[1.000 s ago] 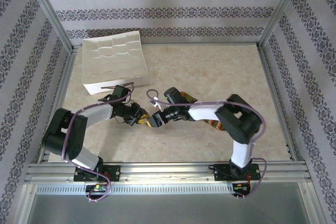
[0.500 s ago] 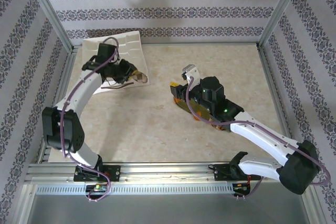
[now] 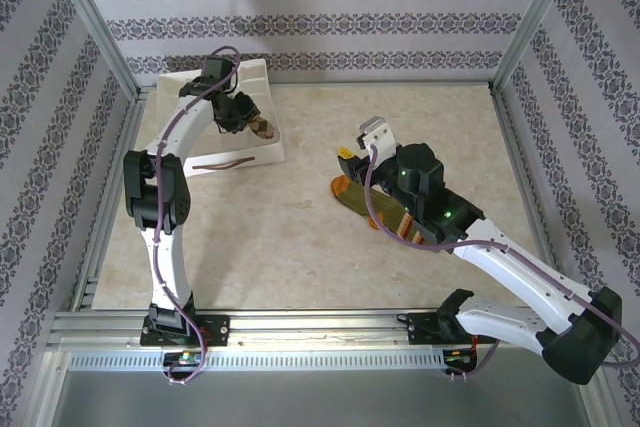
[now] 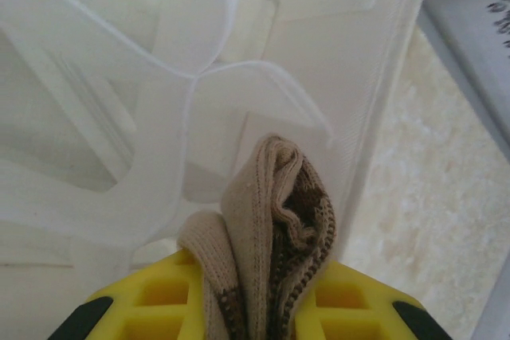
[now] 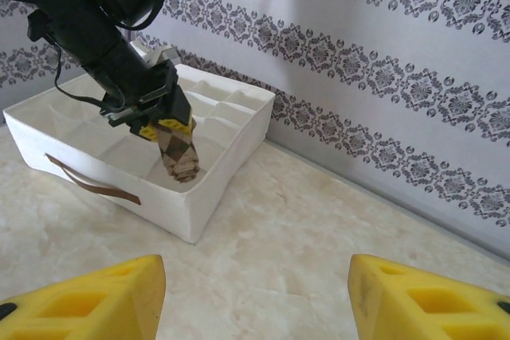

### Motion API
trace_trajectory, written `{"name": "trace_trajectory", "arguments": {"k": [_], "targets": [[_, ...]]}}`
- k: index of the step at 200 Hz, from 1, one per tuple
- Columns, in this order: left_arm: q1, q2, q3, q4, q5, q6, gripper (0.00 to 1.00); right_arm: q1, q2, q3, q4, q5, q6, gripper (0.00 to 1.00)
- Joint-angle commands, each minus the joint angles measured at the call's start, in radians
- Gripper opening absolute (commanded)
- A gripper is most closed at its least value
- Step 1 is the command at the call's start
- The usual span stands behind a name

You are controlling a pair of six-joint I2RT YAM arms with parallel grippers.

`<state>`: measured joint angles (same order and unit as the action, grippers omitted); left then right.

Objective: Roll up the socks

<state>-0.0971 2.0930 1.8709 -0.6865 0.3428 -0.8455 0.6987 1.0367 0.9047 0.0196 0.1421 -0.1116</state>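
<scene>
Nearest us, the olive sock (image 3: 352,195) lies flat on the desk (image 3: 300,257) as it did half a second ago, orange toe pointing left, its cuff end hidden under the right arm. The right pincer (image 3: 358,147) hangs just beyond that toe. It has shifted only slightly since then, and a second ago it was at the middle of the desk, meeting the left one. Farther back, the left pincer (image 3: 245,117) has travelled most. Half a second ago it was over the near right corner of the white tray (image 3: 175,162), and now it is deeper in, by the tray's right wall. It is pinching the argyle sock (image 3: 262,128), rolled into a small bundle.

From above we cannot judge the right pincer's jaws. Its own wrist camera shows the two yellow fingers (image 5: 96,300) spread wide with nothing between them. That camera also looks across the desk at the left pincer from the side, with the bundle hanging below its tips over a compartment along the right wall. We cannot tell whether it touches the tray bottom. The left wrist view adds the close detail of tan folds with brown stitching squeezed between the yellow pads (image 4: 159,308).
</scene>
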Motion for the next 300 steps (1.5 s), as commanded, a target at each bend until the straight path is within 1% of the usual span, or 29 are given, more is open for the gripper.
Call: {"name": "trace_trajectory", "arguments": {"k": [1, 26, 60, 78, 117, 139, 167, 195, 203, 212, 231, 242, 263, 275, 300], "targets": [[-0.003, -0.027, -0.028, -0.031, -0.015, 0.044, 0.00, 0.012, -0.013, 0.035, -0.020, 0.044, -0.041, 0.62], [-0.009, -0.063, -0.102, 0.013, -0.025, 0.056, 0.00, 0.013, 0.004, 0.053, -0.020, 0.056, -0.054, 0.62], [-0.034, -0.088, -0.142, 0.032, -0.084, 0.114, 0.00, 0.014, 0.025, 0.079, -0.022, 0.050, -0.064, 0.62], [-0.054, -0.077, -0.125, 0.028, -0.116, 0.151, 0.00, 0.012, 0.030, 0.082, -0.026, 0.043, -0.057, 0.62], [-0.114, -0.045, -0.056, -0.016, -0.247, 0.268, 0.00, 0.023, 0.028, 0.078, -0.042, 0.043, -0.044, 0.62], [-0.132, -0.036, -0.061, -0.029, -0.283, 0.285, 0.00, 0.027, 0.024, 0.074, -0.053, 0.042, -0.040, 0.62], [-0.165, -0.034, -0.063, -0.027, -0.309, 0.318, 0.07, 0.031, 0.020, 0.075, -0.063, 0.041, -0.039, 0.63], [-0.183, -0.019, -0.032, -0.083, -0.346, 0.327, 0.13, 0.031, 0.021, 0.080, -0.070, 0.030, -0.038, 0.63], [-0.183, -0.020, -0.033, -0.093, -0.347, 0.326, 0.15, 0.030, 0.022, 0.082, -0.072, 0.028, -0.037, 0.63], [-0.184, -0.025, -0.035, -0.101, -0.347, 0.323, 0.21, 0.030, 0.024, 0.086, -0.076, 0.027, -0.036, 0.63], [-0.185, -0.042, -0.040, -0.118, -0.349, 0.316, 0.39, 0.030, 0.027, 0.093, -0.087, 0.022, -0.036, 0.63], [-0.184, -0.055, -0.036, -0.132, -0.346, 0.315, 0.53, 0.030, 0.029, 0.098, -0.094, 0.024, -0.037, 0.64], [-0.184, -0.074, -0.023, -0.162, -0.343, 0.306, 0.68, 0.030, 0.029, 0.103, -0.105, 0.027, -0.044, 0.64], [-0.182, -0.076, -0.006, -0.188, -0.339, 0.299, 0.72, 0.031, 0.030, 0.104, -0.108, 0.025, -0.043, 0.64], [-0.182, -0.100, 0.004, -0.209, -0.335, 0.279, 0.72, 0.030, 0.027, 0.103, -0.119, 0.022, -0.039, 0.64]]}}
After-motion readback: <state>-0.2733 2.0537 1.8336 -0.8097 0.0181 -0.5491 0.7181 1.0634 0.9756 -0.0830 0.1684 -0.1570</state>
